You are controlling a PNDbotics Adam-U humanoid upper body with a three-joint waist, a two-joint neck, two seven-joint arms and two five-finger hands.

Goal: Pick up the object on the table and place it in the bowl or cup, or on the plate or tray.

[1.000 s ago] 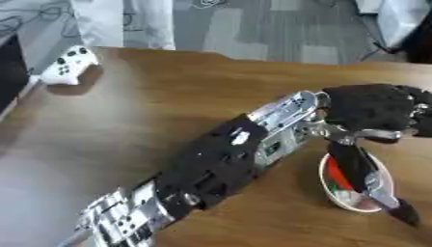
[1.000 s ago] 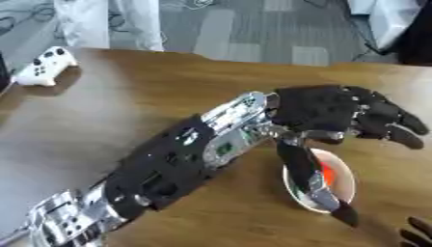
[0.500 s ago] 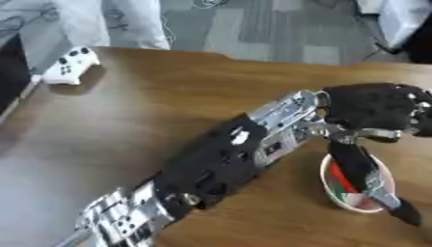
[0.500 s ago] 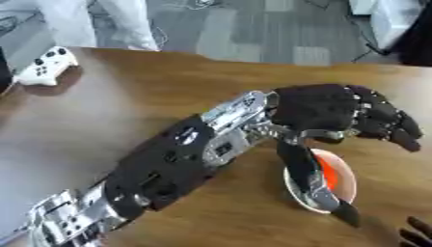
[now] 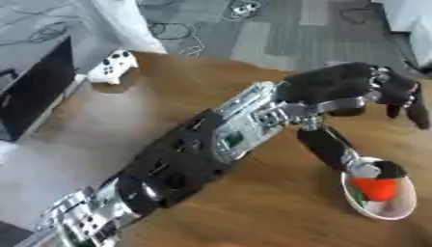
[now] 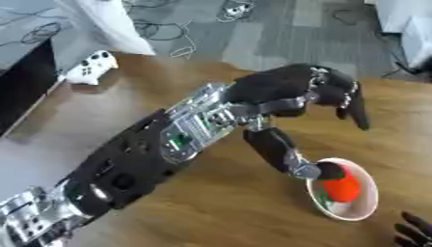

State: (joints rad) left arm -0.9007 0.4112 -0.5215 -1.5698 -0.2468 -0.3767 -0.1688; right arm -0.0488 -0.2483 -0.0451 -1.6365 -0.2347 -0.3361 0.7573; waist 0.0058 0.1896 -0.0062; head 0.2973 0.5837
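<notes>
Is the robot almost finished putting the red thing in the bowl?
Nearly. The red object already sits inside the white bowl. The left robot hand is above the bowl, its thumb reaching down to the rim, fingers open, holding nothing. All that seems left is pulling the arm away.

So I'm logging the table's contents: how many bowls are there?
1. The bowl sits at the table's near right, just past the left hand's thumb tip, with a red object inside. The arm may hide others.
</notes>
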